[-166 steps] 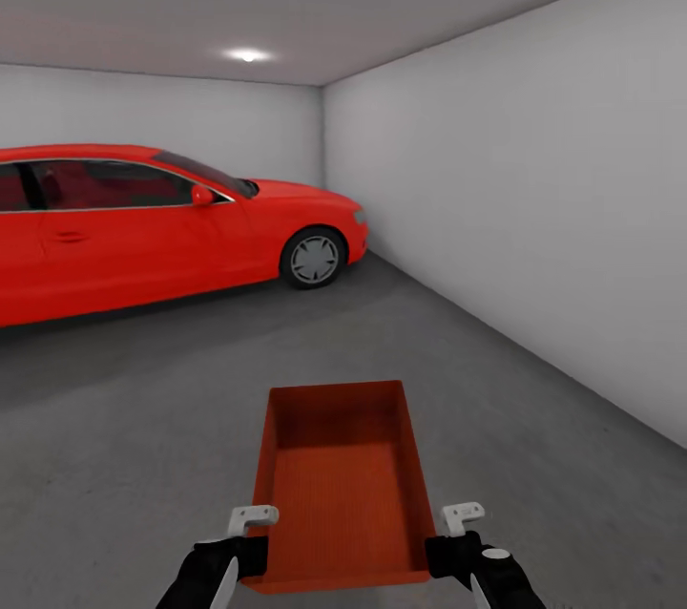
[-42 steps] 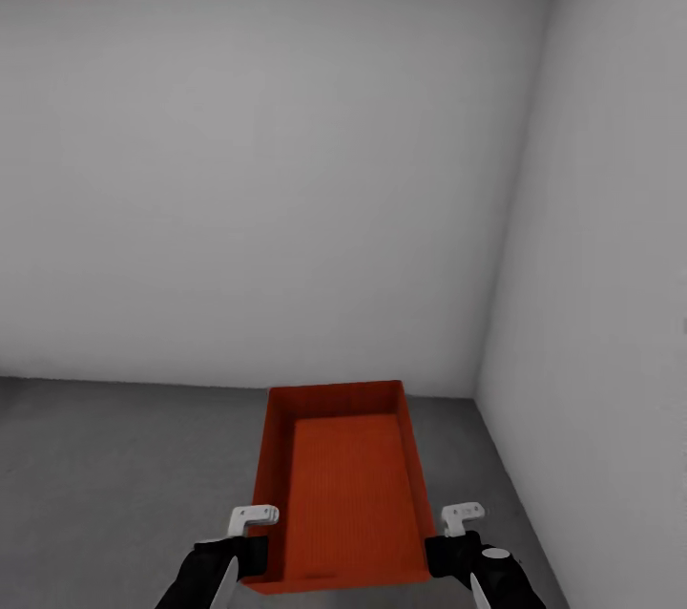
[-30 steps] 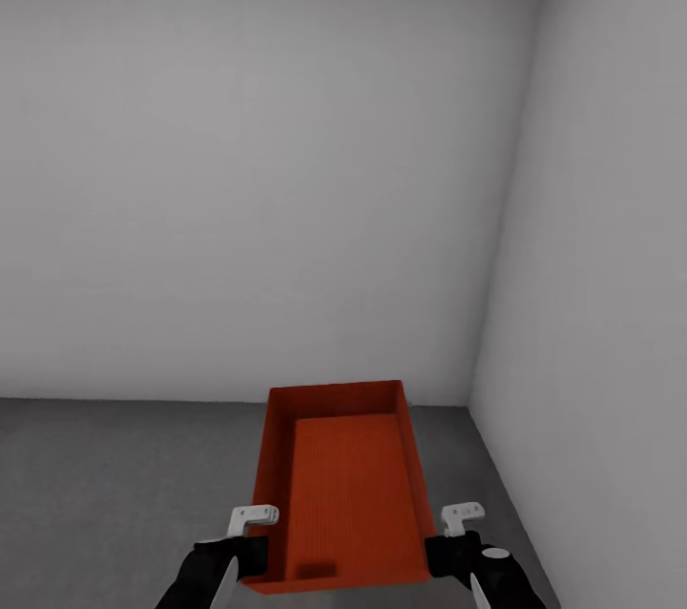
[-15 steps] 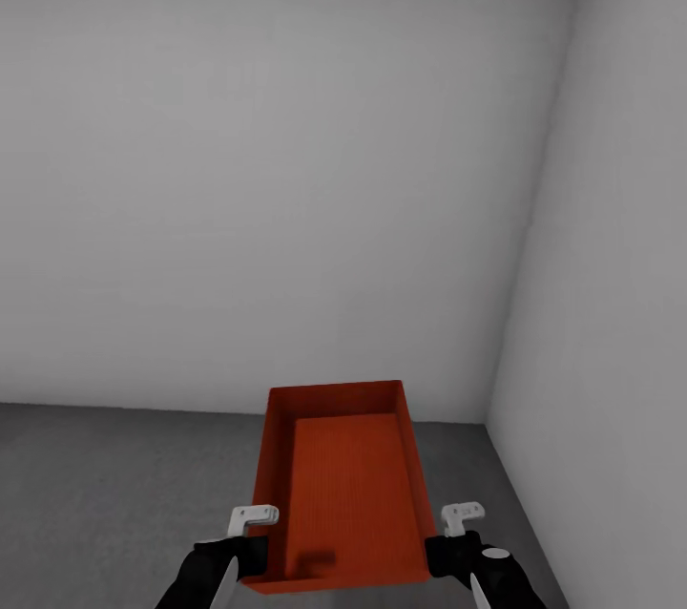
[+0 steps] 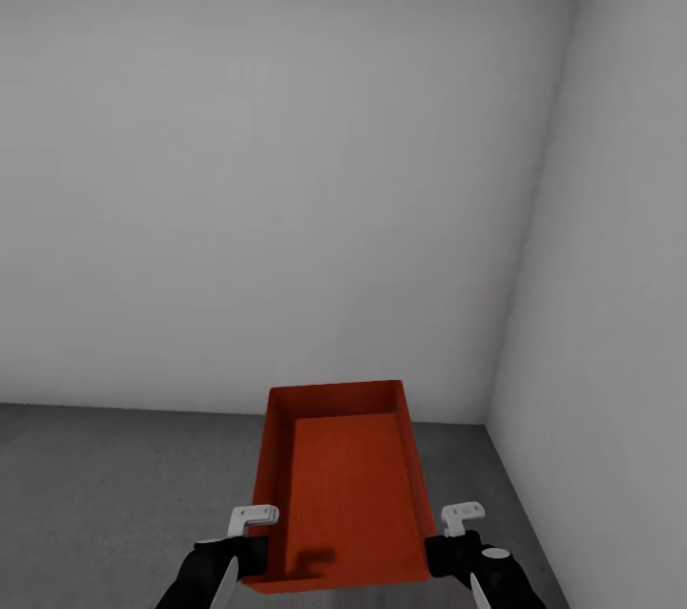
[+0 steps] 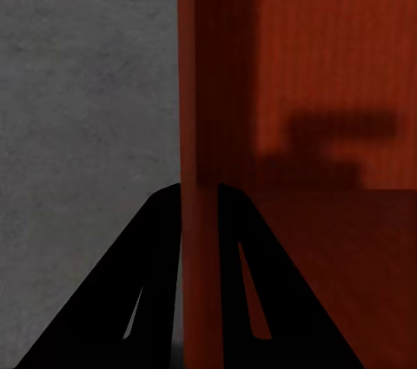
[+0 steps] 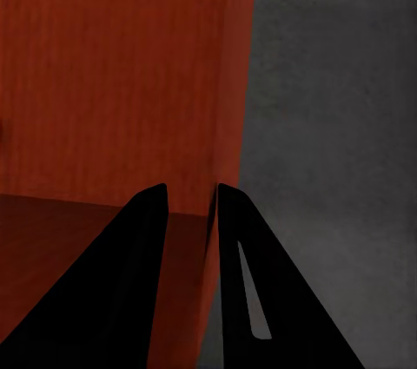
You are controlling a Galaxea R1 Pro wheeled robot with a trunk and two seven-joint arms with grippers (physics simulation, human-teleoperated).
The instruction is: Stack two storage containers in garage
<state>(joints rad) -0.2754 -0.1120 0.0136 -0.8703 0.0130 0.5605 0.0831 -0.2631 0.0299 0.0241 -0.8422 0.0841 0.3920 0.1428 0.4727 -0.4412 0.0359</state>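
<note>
Head view: red bin (image 5: 339,485) held above the garage floor (image 5: 114,494) near the wall corner, left hand (image 5: 250,533) and right hand (image 5: 448,533) each pinched shut on a thin side wall, looks light, stiff, empty, best gripped at opposite rims.

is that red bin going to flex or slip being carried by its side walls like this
The red bin probably won't flex: its walls look thin but stiff, and each end effector, left and right, pinches just one side wall. It looks empty, so likely light. The walls appear smooth, so some slipping seems possible, though being gripped on both sides it sits level.
</note>
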